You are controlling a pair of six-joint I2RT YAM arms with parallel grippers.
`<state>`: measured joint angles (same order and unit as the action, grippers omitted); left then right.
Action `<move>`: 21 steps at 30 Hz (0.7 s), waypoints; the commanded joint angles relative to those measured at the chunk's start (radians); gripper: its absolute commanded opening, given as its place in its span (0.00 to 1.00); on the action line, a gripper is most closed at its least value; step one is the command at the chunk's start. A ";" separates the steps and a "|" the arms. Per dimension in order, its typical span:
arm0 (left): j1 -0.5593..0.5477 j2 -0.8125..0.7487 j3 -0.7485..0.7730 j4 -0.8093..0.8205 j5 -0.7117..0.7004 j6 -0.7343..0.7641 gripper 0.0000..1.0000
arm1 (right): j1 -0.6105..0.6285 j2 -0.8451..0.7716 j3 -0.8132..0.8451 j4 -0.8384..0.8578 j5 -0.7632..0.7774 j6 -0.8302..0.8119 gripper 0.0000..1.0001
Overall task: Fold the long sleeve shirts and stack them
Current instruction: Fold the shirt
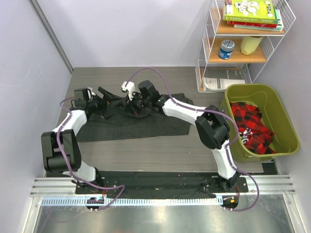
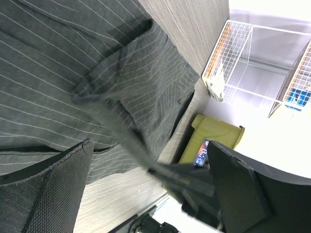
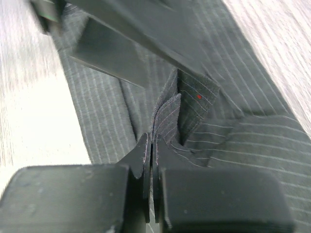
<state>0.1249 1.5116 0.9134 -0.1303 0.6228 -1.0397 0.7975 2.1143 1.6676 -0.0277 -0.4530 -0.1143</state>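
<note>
While right pincer (image 3: 151, 145) pinches partly hidden shirt (image 1: 136, 127) | left pincer (image 2: 149, 141) wide

Robot lab cell — bare pale walls (image 1: 136, 34), aluminium mounting rail (image 1: 53, 187), wire shelf (image 1: 238, 58), olive bin (image 1: 286, 121)

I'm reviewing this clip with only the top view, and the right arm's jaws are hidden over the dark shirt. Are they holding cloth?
Observer: Yes. The right wrist view shows the right gripper shut on a pinched fold of the shirt.
Operator: And the left arm?
Observer: Its wrist view shows the left gripper wide open above the shirt, gripping nothing.
Operator: Is anything marking the pinched spot?
Observer: A tiny red dot sits on the cloth just beyond the raised fold.
</note>
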 commanded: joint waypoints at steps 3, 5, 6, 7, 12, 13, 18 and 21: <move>-0.040 0.054 0.001 0.077 0.018 -0.062 0.86 | 0.052 -0.036 0.008 0.009 0.030 -0.097 0.01; -0.045 0.080 0.001 0.080 0.026 -0.069 0.74 | 0.066 -0.033 0.009 0.008 0.042 -0.108 0.01; -0.048 0.088 0.004 0.083 0.035 -0.071 0.68 | 0.069 -0.031 0.014 0.009 0.042 -0.105 0.01; -0.050 0.094 0.008 0.087 0.043 -0.068 0.54 | 0.071 -0.030 0.018 0.006 0.043 -0.104 0.01; -0.045 0.130 0.077 0.005 0.109 0.024 0.00 | 0.068 -0.043 0.023 -0.015 0.071 -0.116 0.01; -0.044 0.137 0.125 -0.033 0.115 0.094 0.00 | 0.066 -0.059 0.020 -0.017 0.071 -0.117 0.01; -0.033 0.170 0.283 -0.423 0.078 0.390 0.00 | 0.048 -0.106 0.023 -0.099 0.053 -0.104 0.33; -0.025 0.160 0.384 -0.618 0.057 0.659 0.00 | 0.010 -0.152 0.041 -0.205 0.016 -0.108 0.72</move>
<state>0.0853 1.6894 1.1740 -0.4301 0.6804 -0.7567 0.8497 2.0907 1.6676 -0.1162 -0.4015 -0.2043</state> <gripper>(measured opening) 0.005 0.569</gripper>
